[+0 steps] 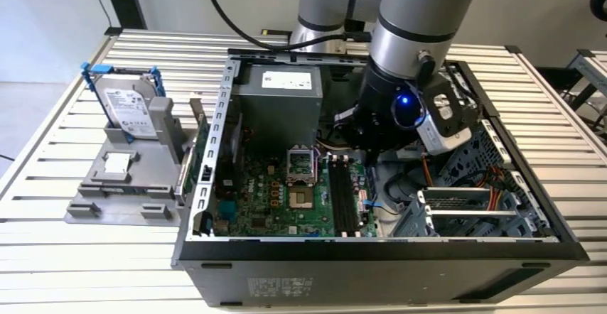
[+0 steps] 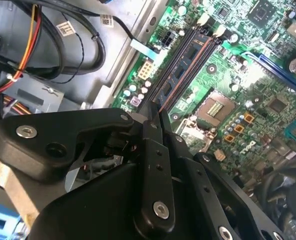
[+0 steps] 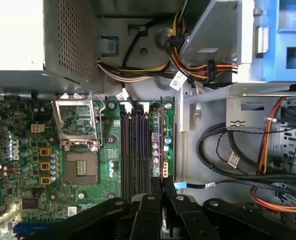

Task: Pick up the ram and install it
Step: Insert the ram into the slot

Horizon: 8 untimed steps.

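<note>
While the arm (image 1: 417,15) reaches down into the open computer case (image 1: 379,271), you see the pincer (image 2: 155,114) low over the motherboard (image 2: 247,100), at one end of the black memory slots (image 1: 346,193). In both wrist views the pincer (image 3: 160,192) is narrow, its two black fingers (image 2: 151,131) drawn close together.

The ram (image 2: 180,70) is held on edge above the board in the second wrist view, bluish chips showing along its side. It runs lengthwise away from the fingertips. Its near end is gripped between the fingertips. You cannot tell from these views whether the fingers touch the board, but the ram is not seated in a slot.

The processor socket (image 3: 83,167) lies beside the slots, its metal frame (image 3: 78,120) raised. On the slots' other side, black and coloured cables (image 2: 73,45) run along the case floor. The grey power supply (image 1: 280,97) sits at the far end of the case in the exterior view.

Outside the case, toward the exterior view's left, a hard drive in a blue bracket (image 1: 126,108) stands upright on a grey fixture (image 1: 104,200). Both case and fixture rest on the slatted table (image 1: 57,257), the fixture well apart from the pincer.
</note>
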{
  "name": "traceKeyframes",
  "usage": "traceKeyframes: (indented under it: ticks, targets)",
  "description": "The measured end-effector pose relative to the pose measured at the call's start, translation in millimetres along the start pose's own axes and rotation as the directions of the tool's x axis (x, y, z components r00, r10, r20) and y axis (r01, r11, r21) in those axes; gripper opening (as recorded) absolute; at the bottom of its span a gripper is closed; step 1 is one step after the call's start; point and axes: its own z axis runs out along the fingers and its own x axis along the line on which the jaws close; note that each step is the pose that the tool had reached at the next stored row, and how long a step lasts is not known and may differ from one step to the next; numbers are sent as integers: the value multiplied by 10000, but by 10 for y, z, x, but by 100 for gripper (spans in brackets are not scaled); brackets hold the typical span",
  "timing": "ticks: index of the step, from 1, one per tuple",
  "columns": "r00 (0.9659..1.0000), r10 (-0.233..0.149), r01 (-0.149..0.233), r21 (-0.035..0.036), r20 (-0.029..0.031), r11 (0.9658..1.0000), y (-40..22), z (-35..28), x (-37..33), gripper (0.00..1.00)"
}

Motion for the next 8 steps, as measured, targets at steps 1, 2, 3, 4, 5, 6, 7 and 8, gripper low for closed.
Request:
traceKeyframes:
  ticks: [1, 2, 3, 4, 5, 6, 7, 8]
  targets:
    - [10000, -1, 1, -1, 0, 10000, -1, 17, 1, 0]
    - [10000, -1, 1, -1, 1, 10000, -1, 36, 2, 0]
    - [10000, 5, -5, -1, 1, 10000, -1, 53, 3, 0]
    - [10000, 17, -17, 0, 0, 10000, -1, 72, 5, 0]
    - [10000, 33, -33, 0, 0, 10000, -1, 91, 9, 0]
    - [10000, 47, -47, 1, 0, 10000, -2, 109, 14, 0]
    - [10000, 61, -61, 1, 1, 10000, -2, 126, 21, 0]
    - [10000, 79, -79, 0, 1, 10000, -3, 144, 33, 0]
